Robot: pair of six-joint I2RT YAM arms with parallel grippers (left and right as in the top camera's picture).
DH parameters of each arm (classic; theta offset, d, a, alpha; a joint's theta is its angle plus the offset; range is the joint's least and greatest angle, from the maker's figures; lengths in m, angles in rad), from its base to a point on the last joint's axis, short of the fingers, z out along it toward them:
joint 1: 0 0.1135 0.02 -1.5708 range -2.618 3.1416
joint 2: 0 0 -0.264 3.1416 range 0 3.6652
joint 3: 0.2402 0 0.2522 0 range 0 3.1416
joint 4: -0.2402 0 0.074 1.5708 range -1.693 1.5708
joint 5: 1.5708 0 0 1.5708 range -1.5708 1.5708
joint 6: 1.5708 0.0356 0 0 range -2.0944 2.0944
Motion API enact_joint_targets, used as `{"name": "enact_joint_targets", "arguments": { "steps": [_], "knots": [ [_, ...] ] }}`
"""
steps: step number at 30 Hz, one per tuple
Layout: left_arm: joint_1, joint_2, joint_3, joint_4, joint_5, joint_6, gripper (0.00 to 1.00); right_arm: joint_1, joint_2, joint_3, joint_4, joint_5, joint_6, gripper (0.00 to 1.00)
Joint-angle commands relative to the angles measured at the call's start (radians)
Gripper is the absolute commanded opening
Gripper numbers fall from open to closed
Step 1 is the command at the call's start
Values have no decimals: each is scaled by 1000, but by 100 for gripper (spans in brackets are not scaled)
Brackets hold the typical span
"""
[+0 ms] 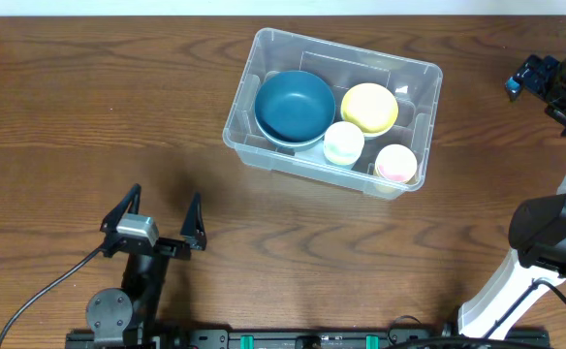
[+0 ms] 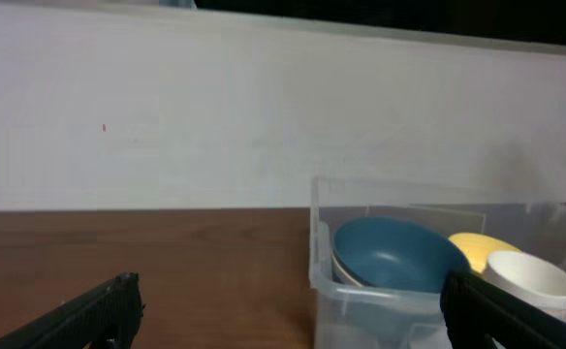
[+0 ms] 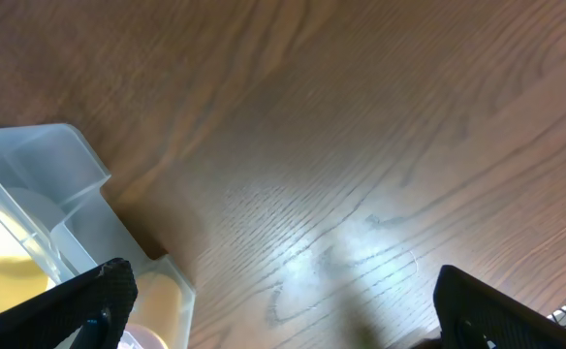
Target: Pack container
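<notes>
Container is set on the tabletop, its long axis run from side to side with the right end turned slightly toward the robot. A blue bowl, a yellow bowl and two pale cups are held inside it. From the left claw, spread wide and empty, it is found ahead and to the right, well apart. From the right claw, likewise spread and empty, it is found to the left, one corner seen near a finger. Which arm is nearer cannot be settled.
</notes>
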Motion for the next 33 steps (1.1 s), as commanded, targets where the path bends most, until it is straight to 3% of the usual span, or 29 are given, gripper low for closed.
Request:
{"name": "enact_joint_targets", "arguments": {
  "steps": [1,10,19,33],
  "knots": [
    [5,-9,-58,47,12,2,98,-1,6,-1,-1,14,11,99],
    [5,-9,-172,111,-5,-32,98,-1,6,-1,-1,14,11,99],
    [5,-9,-174,-57,-14,-32,98,-1,6,-1,-1,14,11,99],
    [5,-6,-174,-51,-14,-32,98,-1,6,-1,-1,13,11,99]
  ]
}}
